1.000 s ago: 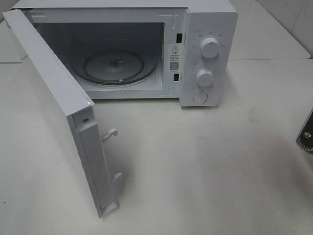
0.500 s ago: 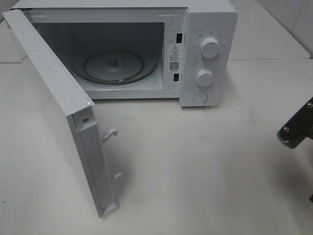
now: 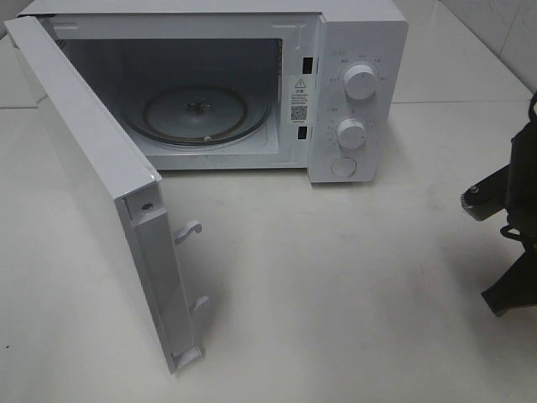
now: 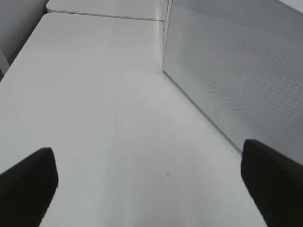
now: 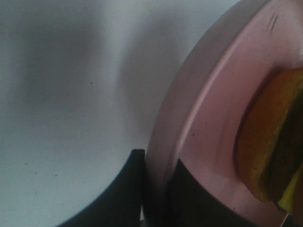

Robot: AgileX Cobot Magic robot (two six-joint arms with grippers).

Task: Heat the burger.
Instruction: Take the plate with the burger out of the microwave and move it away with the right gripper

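The white microwave oven point(image 3: 252, 84) stands on the white worktop point(image 3: 352, 277) with its door point(image 3: 92, 193) swung wide, likely so the food can go straight in; its round glass turntable point(image 3: 197, 113) is bare. The right end effector point(image 5: 156, 189) is nearly closed, pinching the rim of the round pink plate point(image 5: 208, 104), which carries the orange-brown burger point(image 5: 265, 142), probably to move both together. The left end effector point(image 4: 147, 184) is wide open and holds nothing.

Burger point(image 5: 267, 142) on plate point(image 5: 203, 109)
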